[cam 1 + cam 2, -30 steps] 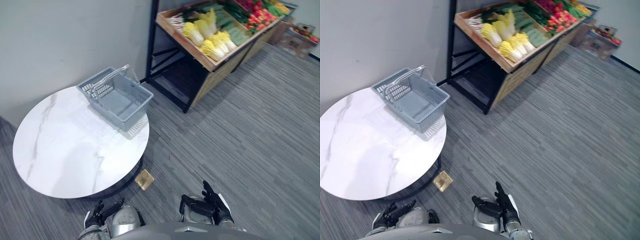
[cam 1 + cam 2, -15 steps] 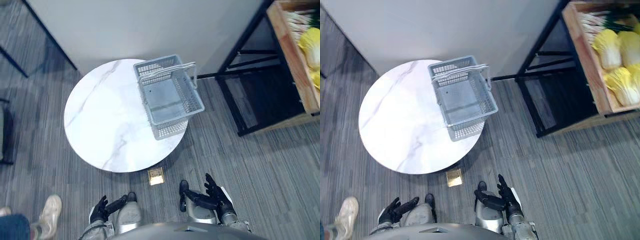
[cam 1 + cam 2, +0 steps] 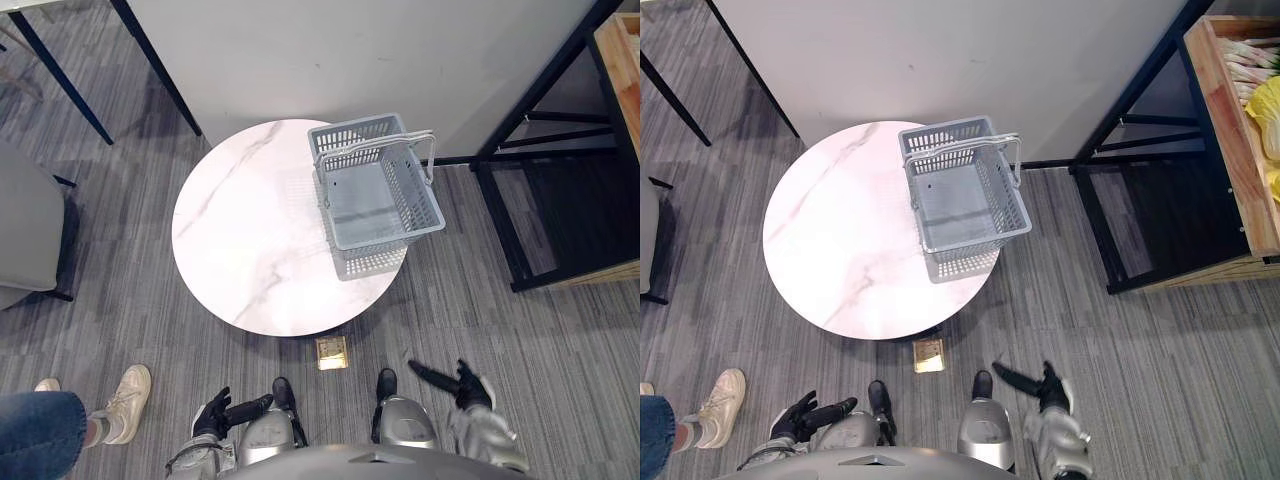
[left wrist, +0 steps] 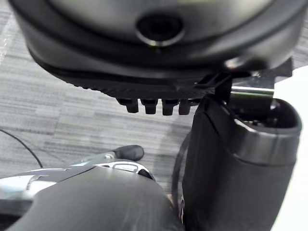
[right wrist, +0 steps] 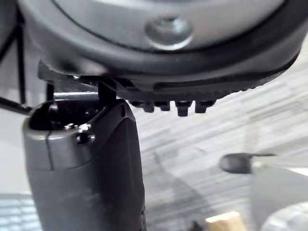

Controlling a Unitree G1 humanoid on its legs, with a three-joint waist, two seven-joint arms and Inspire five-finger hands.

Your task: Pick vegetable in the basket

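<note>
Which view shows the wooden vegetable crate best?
Right eye view: the wooden vegetable crate shows its side wall, with yellow cabbage and pale stalks inside. Left eye view cuts it to a corner. Wrist views face the grey carpet.

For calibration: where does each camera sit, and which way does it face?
Left eye view: on the head, looking down at basket on round table; left hand and right hand at the bottom.
Right eye view: beside it, sharing that scene, plus more produce rack.
Left wrist view: on left wrist, looking along its hand at carpet.
Right wrist view: right wrist, likewise.
</note>
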